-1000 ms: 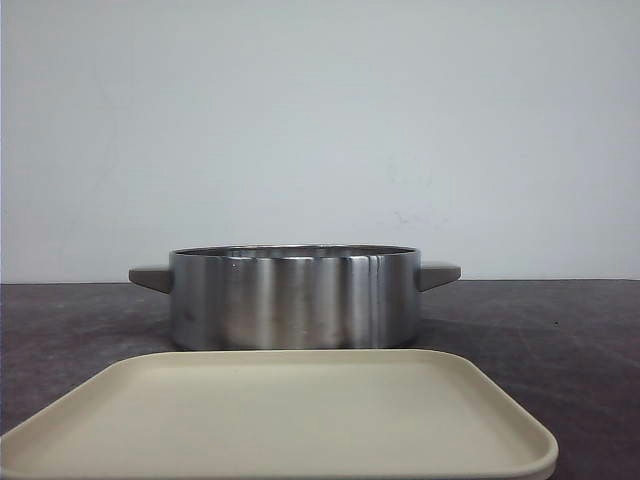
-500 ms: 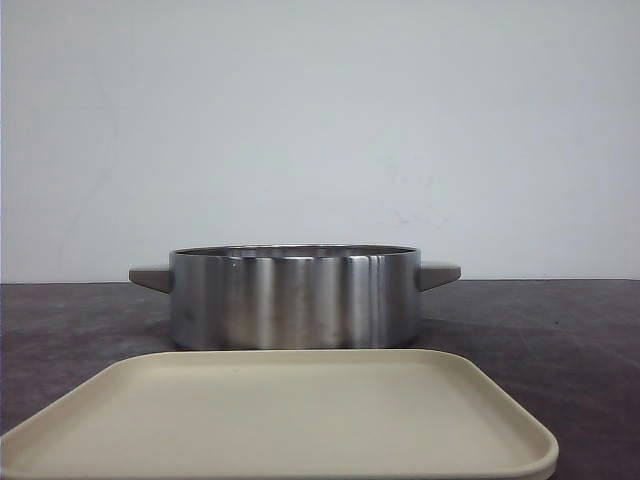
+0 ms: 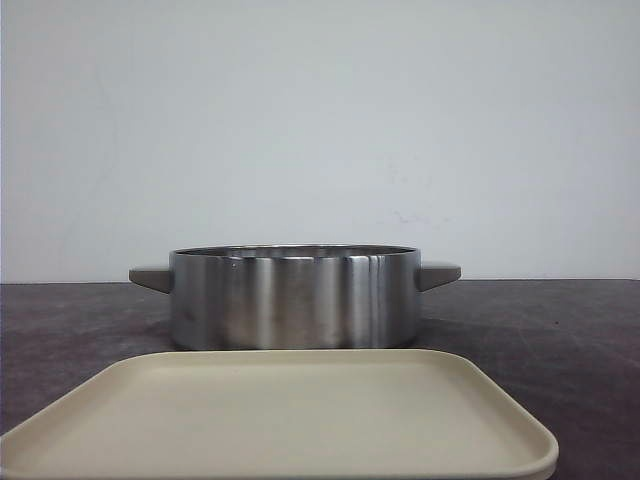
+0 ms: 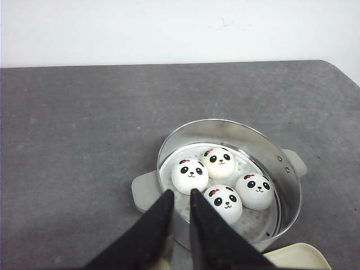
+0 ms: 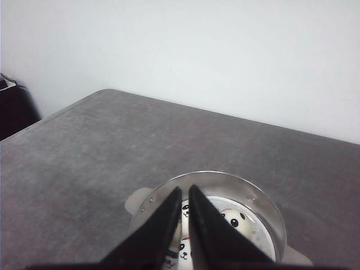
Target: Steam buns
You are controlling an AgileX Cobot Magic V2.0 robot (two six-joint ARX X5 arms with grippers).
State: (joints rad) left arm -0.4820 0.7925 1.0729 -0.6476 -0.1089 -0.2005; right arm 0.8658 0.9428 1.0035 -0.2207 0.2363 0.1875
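All four buns (image 4: 222, 183) sit inside the pot (image 4: 281, 185) on its perforated tray — the plate (image 3: 290, 420) in front of it is bare. Your left gripper (image 4: 181, 203) is held high, short of the pot, fingers nearly pressed together and holding nothing; the buns lie well ahead of and below its tips. Your right gripper (image 5: 185, 199) is held high, short of the pot as well, nearly closed and empty, with the buns ahead of and below it. Neither arm looks clearly nearer. The buns are glossy white domes with panda faces; the pot is polished steel with grey lug handles, on a matte grey tabletop (image 4: 73, 140).
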